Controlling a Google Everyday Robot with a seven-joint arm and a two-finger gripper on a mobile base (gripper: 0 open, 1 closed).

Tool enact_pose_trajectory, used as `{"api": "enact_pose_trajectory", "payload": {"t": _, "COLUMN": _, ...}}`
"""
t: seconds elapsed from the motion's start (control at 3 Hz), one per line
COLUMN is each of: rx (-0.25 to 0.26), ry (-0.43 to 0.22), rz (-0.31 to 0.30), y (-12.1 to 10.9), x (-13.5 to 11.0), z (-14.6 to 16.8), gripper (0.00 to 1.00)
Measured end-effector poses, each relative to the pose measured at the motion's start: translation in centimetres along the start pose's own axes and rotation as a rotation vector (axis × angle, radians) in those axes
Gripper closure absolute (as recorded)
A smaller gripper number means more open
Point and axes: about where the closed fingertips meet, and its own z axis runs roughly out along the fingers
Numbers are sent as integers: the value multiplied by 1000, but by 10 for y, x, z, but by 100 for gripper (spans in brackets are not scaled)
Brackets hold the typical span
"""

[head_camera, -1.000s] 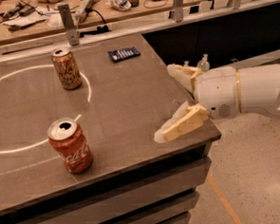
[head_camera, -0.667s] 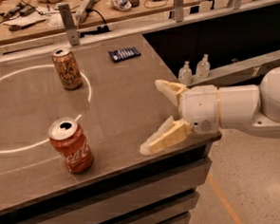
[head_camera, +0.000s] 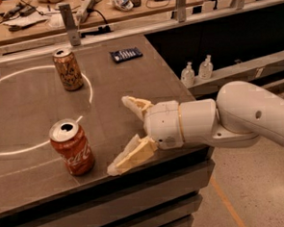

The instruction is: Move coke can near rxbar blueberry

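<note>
The coke can (head_camera: 72, 147), red-orange with white script and a silver top, stands upright near the front left of the table. The rxbar blueberry (head_camera: 126, 54), a flat dark blue wrapper, lies at the table's far edge. My gripper (head_camera: 118, 135) is open, its fingers (head_camera: 130, 156) spread wide, low over the table just right of the coke can and not touching it. The white arm reaches in from the right.
A tan-gold patterned can (head_camera: 68, 69) stands upright at the back left of the grey table (head_camera: 31, 112), which has white curved lines on it. Two small clear bottles (head_camera: 196, 71) sit on a ledge to the right. A cluttered workbench runs behind.
My gripper has moved left across the table toward the coke can, staying open. The cans and the bar have not moved.
</note>
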Motion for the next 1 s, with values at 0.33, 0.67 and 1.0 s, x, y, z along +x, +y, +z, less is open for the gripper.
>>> {"api": "enact_pose_trajectory", "payload": {"t": 0.33, "rx": -37, "ry": -10, "rz": -5, "y": 11, "x": -4, "z": 21, "gripper": 0}}
{"api": "enact_pose_trajectory", "payload": {"t": 0.67, "rx": -88, "ry": -29, "rz": -13, "y": 20, "x": -9, "z": 46, "gripper": 0}}
{"api": "enact_pose_trajectory", "payload": {"t": 1.0, "rx": -118, "ry": -43, "rz": -14, "y": 27, "x": -10, "z": 64, "gripper": 0}}
